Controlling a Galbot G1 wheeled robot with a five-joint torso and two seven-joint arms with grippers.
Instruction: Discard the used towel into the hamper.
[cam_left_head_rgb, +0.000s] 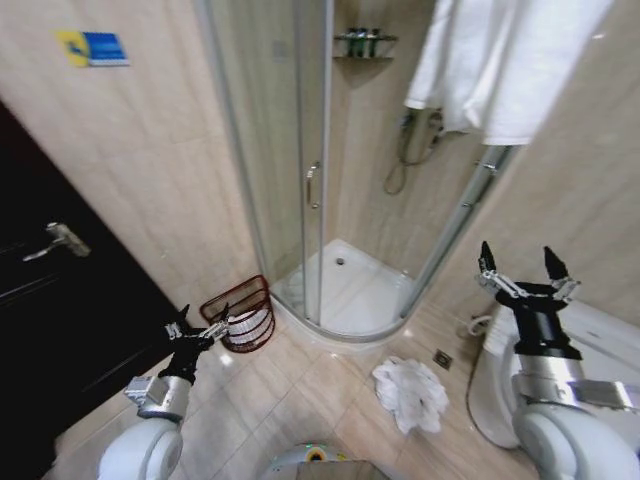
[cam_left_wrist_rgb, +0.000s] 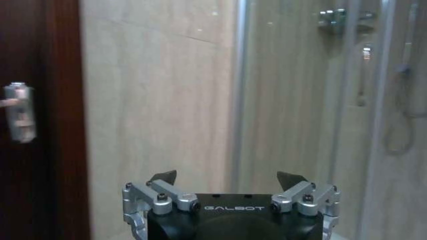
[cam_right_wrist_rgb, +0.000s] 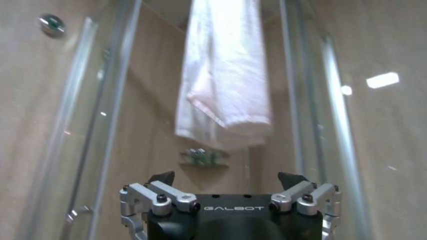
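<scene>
My left pincer (cam_left_head_rgb: 205, 322) and right pincer (cam_left_head_rgb: 522, 262), each marked GALBOT, are raised, spread, empty. The towel (cam_left_head_rgb: 411, 391) lies crumpled on the floor (cam_left_head_rgb: 300, 400), well apart from the hamper (cam_left_head_rgb: 240, 314).

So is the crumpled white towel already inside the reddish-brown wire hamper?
No, the crumpled white towel lies on the tiled floor, well apart from the reddish-brown wire hamper by the shower.
</scene>
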